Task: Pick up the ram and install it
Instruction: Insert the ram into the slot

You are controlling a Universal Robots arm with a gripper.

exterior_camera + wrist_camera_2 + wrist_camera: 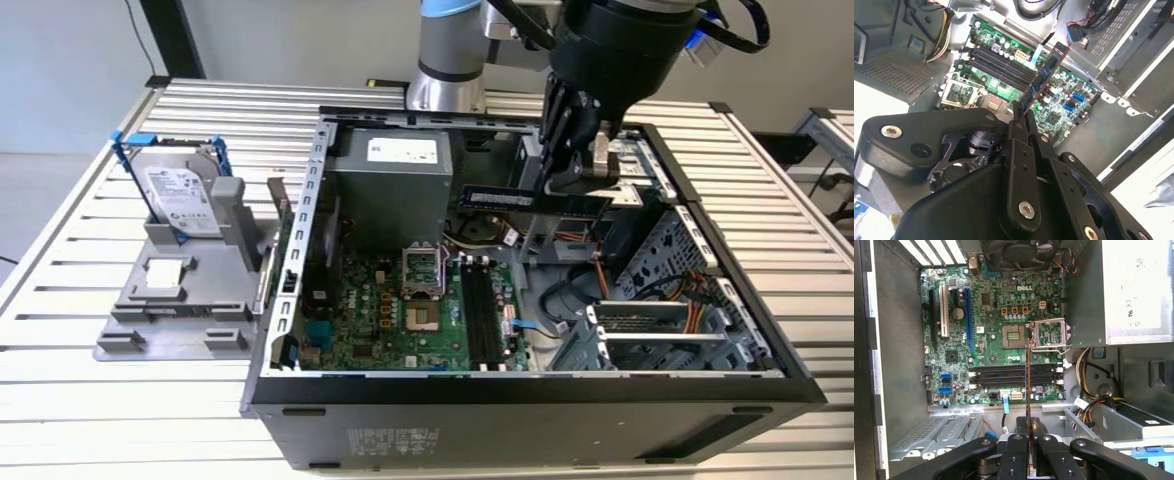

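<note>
Table: a slatted metal table (pixel 80 250) bears an open computer case (pixel 534 410), with a grey fixture (pixel 174 300) on the exterior view's left.
Computer case: on its side, interior facing up.
Motherboard: the green motherboard (pixel 400 320) lies flat on the case floor, toward the near left.
Gripper: the black gripper (pixel 577 185) hangs over the case's far right, its fingers pinching the ram near its middle.
Hard drive: the silver, blue-framed hard drive (pixel 180 190) stands upright in the fixture, well apart from the gripper.
Memory slots: long black memory slots (pixel 483 315) run near to far along the motherboard's right side.
Ram: the ram (pixel 527 198) is held level in the air, above the slots and clear of them. In the first wrist view it is seen edge-on (pixel 1027 385), crossing the slots.
</note>
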